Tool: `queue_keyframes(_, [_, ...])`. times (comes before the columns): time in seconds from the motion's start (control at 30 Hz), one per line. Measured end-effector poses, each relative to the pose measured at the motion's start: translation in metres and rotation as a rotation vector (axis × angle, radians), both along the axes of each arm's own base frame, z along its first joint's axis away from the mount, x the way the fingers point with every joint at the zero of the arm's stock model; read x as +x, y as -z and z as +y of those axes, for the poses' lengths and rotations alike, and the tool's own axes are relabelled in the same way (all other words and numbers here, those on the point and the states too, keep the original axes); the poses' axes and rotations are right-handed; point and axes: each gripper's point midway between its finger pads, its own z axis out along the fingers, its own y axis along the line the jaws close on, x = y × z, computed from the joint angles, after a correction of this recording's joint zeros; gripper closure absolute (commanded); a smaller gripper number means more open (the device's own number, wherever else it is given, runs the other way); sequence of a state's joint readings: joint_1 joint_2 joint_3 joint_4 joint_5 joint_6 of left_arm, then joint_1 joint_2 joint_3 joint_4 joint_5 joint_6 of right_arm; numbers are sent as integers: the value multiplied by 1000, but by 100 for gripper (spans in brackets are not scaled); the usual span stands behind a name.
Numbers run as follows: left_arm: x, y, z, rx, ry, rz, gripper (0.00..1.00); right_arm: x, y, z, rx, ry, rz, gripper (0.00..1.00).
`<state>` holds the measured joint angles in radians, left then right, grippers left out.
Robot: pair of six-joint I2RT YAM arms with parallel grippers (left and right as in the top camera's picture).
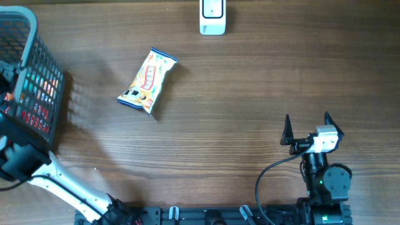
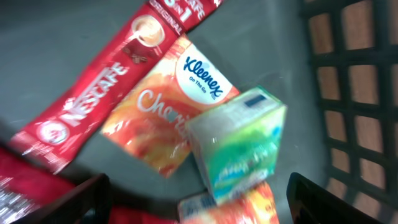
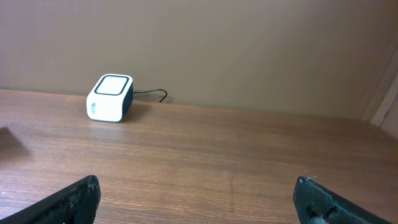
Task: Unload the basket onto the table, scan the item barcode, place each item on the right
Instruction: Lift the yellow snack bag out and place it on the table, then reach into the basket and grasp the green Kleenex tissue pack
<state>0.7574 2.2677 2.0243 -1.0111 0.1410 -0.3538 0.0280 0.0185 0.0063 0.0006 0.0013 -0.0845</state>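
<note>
Matt wood-grain table [image 1: 250,94], glossy plastic snack packet [image 1: 148,82], black plastic lattice basket [image 1: 44,62].

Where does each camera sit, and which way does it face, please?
Overhead: above the table, looking straight down; right arm and left arm show.
Left wrist: inside the basket, looking down at a Kleenex pack; open left end effector shows.
Right wrist: low over the table, facing the scanner; open right end effector shows.
Shared: overhead and right wrist both see the scanner.

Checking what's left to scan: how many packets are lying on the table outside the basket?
1: the snack packet lies on the table, between the basket and the scanner. Inside the basket are other packets, some maybe hidden.
</note>
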Motion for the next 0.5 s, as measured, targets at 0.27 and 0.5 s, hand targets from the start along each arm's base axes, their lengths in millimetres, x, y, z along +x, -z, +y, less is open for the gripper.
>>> queue_keyframes(0.27, [16, 31, -6, -25, 29, 6, 14, 0, 0, 0, 0, 0, 0, 0])
queue_keyframes(0.5, [35, 28, -12, 6, 62, -32, 34, 0, 0, 0, 0, 0, 0, 0])
